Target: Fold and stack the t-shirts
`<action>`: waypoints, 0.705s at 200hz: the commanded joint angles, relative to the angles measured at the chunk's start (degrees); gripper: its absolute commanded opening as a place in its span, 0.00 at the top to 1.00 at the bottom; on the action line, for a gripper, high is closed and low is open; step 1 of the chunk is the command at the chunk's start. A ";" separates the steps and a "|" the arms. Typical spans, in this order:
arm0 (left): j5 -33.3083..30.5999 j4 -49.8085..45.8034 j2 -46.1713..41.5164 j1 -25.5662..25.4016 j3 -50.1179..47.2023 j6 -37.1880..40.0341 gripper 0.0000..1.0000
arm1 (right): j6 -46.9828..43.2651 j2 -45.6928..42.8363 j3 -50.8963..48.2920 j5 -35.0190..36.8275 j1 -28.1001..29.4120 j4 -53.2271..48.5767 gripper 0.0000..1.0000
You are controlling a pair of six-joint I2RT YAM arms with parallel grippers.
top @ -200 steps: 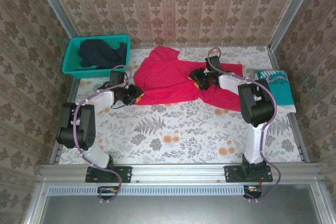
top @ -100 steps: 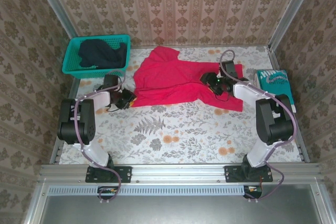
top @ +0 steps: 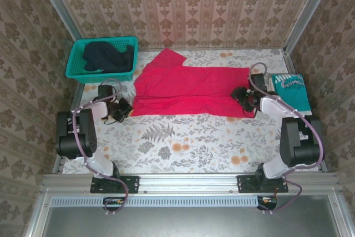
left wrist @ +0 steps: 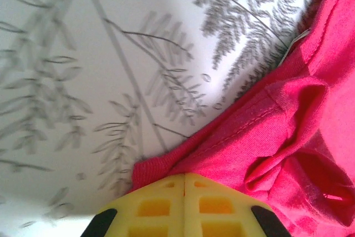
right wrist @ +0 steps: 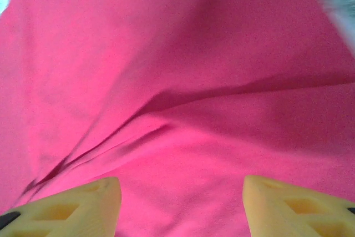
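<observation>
**Red shirt pinned at one corner, ready at the other**

My left pincer (left wrist: 184, 177) is pressed together on the near-left hem of the red t-shirt (top: 188, 84), and the cloth bunches into a small fold just right of my fingertips. I judge this grip is there to anchor that corner, so the shirt lies stretched across the far middle of the table (top: 183, 142) rather than crumpled.

My right pincer (right wrist: 180, 186) stands spread, its two yellow fingers wide apart over the red cloth at the shirt's right end. I cannot tell whether the tips touch the fabric. From there it could pinch the opposite edge, which a fold would need. The shirt looks flattened but not yet folded, with one sleeve pointing toward the far wall.

The basket (top: 94, 76) sits at the far-left corner and holds the dark t-shirt (top: 105, 55) in a loose heap, waiting its turn. The teal t-shirt (top: 291, 90) lies folded at the right edge of the table, just beyond my right arm. I take it to be the base of the stack.
</observation>
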 commanded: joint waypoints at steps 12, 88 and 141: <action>-2.15 -6.51 -1.74 0.71 0.65 2.89 0.92 | -0.62 -2.83 -4.20 0.77 -2.69 -3.05 0.39; -6.65 -9.42 -8.44 -5.29 4.91 0.86 0.75 | 2.77 2.28 -3.93 -4.10 -5.12 1.61 0.40; -5.60 -3.79 -1.69 -6.26 4.09 -0.82 0.74 | 2.33 6.85 -0.44 -5.63 -7.70 3.29 0.40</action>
